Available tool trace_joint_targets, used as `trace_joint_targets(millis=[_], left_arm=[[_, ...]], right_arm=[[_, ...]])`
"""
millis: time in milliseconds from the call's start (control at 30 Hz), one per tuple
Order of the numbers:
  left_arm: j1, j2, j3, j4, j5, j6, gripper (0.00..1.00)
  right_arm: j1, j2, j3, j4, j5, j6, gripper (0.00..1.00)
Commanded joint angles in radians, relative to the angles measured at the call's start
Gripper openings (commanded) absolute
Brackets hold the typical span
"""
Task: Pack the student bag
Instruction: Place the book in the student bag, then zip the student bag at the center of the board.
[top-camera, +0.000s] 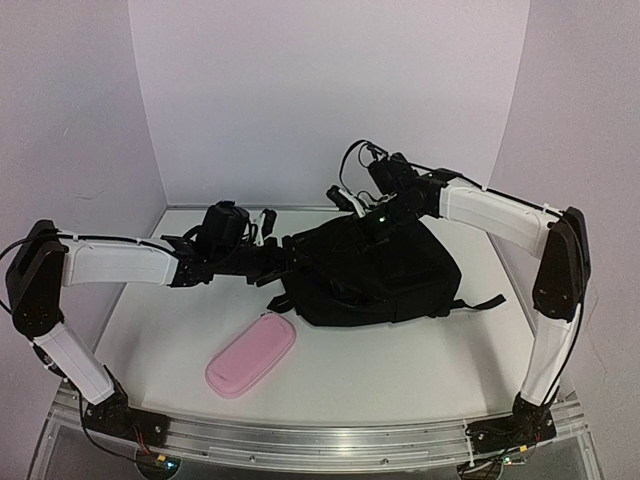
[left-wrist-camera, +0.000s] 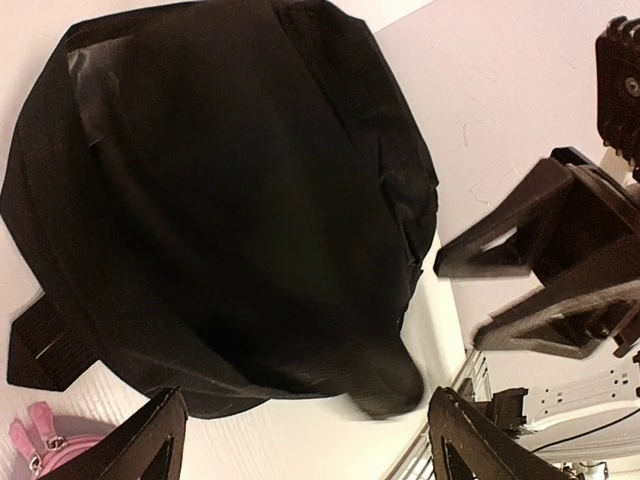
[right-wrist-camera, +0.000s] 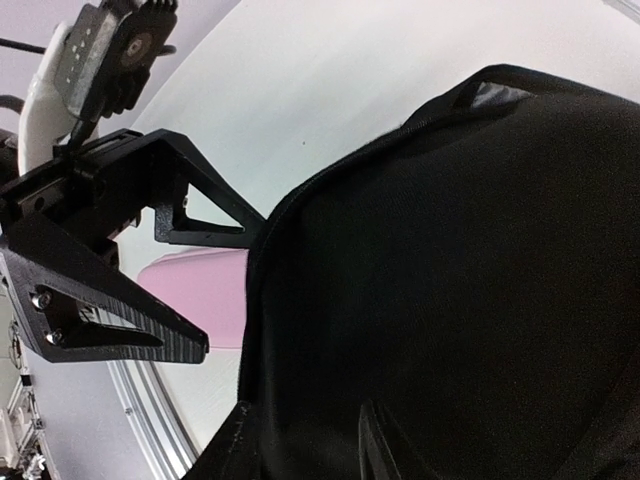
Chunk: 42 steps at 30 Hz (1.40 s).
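Nearest the overhead camera, at 6 o'clock, runs the metal rail (top-camera: 320, 440) where both arm bases are bolted. Just past it on the white bench (top-camera: 420, 370) lies a pink pencil case (top-camera: 252, 357), well clear of either claw. The student bag (top-camera: 380, 270) sits flat in the middle of the bench, a little toward 1 o'clock, with the case off its 7 o'clock corner and a strap end poking out at its 3 o'clock side. The left claw (left-wrist-camera: 307, 420) comes in at the bag's 9 o'clock edge with its jaws spread wide and nothing gripped. From the right wrist camera, one of its fingers looks to touch the seam along the rim. The right claw (left-wrist-camera: 458, 306) hovers at the bag's 12 o'clock end, its jaws parted with the bag's black fabric showing between them, and it also carries nothing. The fabric is black on black, and I cannot tell whether the zip is run open or where its pull sits. My reading is that packing proper is not begun. The case lies outside, and both arms are placed to get the bag's mouth open. The next move likely calls for one claw to pinch the rim or zip pull and the other to pin the soft body so it does not slide. The mouth must gape wide before the case goes in.
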<state>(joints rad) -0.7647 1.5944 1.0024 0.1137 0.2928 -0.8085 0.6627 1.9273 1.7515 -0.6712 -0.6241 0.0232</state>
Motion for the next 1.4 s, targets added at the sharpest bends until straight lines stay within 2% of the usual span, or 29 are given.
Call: trace_joint_targets(millis=[0, 67, 167, 300, 400, 567, 833, 1000, 1233, 1367], left_arm=[[-0.002, -0.064, -0.030, 0.002, -0.009, 0.022, 0.84], [-0.002, -0.087, -0.053, -0.001, -0.011, 0.028, 0.85], [-0.002, -0.132, -0.095, 0.004, -0.012, 0.043, 0.87], [-0.002, -0.186, -0.118, -0.032, -0.012, 0.088, 0.88], [-0.003, -0.203, -0.113, -0.065, 0.008, 0.137, 0.88], [-0.012, -0.181, -0.050, -0.150, 0.023, 0.215, 0.87], [-0.033, -0.078, 0.054, -0.257, 0.058, 0.285, 0.85], [-0.071, -0.024, 0.102, -0.328, 0.066, 0.343, 0.83], [-0.118, 0.055, 0.187, -0.372, 0.093, 0.389, 0.74], [-0.118, 0.061, 0.179, -0.423, 0.103, 0.387, 0.76]], right_arm=[[0.006, 0.001, 0.001, 0.013, -0.021, 0.007, 0.49], [0.006, -0.008, 0.006, 0.013, -0.024, 0.008, 0.63], [0.006, -0.040, 0.011, 0.013, -0.020, -0.005, 0.77], [0.003, -0.115, 0.002, 0.003, 0.014, -0.021, 0.91], [-0.011, -0.183, -0.034, -0.006, 0.046, -0.069, 0.97], [-0.071, -0.285, -0.127, -0.015, 0.080, -0.087, 0.98], [-0.194, -0.362, -0.255, -0.052, 0.040, -0.082, 0.98], [-0.229, -0.390, -0.352, -0.061, 0.046, -0.107, 0.97], [-0.261, -0.391, -0.437, -0.067, 0.042, -0.134, 0.91], [-0.295, -0.402, -0.448, -0.087, 0.045, -0.151, 0.90]])
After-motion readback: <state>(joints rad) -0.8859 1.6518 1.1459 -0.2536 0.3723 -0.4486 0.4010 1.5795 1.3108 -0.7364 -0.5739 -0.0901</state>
